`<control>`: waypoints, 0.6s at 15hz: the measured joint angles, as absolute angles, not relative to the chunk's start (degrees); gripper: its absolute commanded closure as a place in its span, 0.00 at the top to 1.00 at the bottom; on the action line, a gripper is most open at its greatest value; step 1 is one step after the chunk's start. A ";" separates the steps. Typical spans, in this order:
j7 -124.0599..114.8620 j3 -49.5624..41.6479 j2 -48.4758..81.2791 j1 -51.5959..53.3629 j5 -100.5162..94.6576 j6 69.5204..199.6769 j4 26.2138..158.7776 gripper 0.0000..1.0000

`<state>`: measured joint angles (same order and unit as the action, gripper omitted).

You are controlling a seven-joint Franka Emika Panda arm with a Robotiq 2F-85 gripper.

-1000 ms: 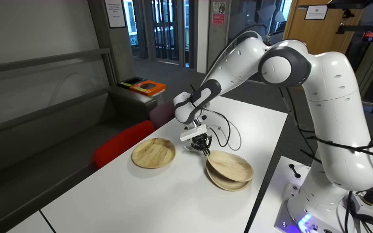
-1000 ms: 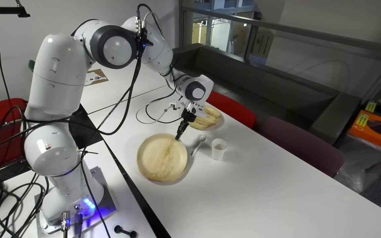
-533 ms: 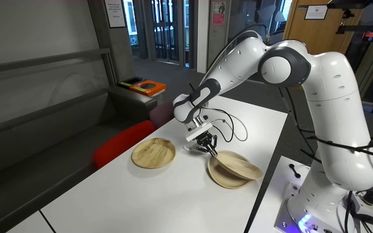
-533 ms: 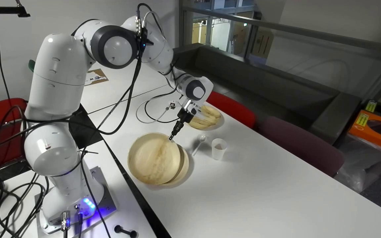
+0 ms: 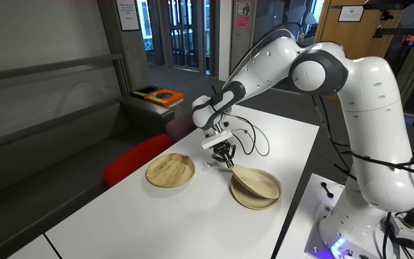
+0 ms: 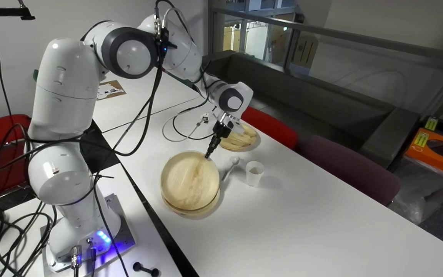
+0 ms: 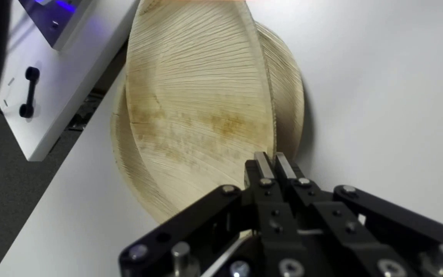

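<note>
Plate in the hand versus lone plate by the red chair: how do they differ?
The held plate is tilted, its rim pinched by the hand; the lone plate rests on the table. The held plate overlaps a lower plate; the lone plate sits apart. The lone plate's grain looks bolder than the held plate's. Both look round.

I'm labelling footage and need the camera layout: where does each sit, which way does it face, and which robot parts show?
An exterior view: raised, facing down across the table to sofa and doors; arm and base at picture right.
An exterior view: raised, facing the cup and sofa; arm and base at picture left.
Wrist view: on the arm, facing down at the gripped plate; end effector and base corner show.
Both exterior views share the sofa and spoon.
</note>
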<state>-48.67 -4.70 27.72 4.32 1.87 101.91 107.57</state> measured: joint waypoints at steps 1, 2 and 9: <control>-48.67 -4.77 26.84 4.32 1.87 103.30 107.55 0.02; -48.67 -4.81 25.75 4.32 1.87 104.28 107.56 0.02; -48.98 -4.81 16.47 4.39 1.87 104.87 107.54 0.02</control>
<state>-48.98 -4.81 16.47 4.39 1.87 104.87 107.54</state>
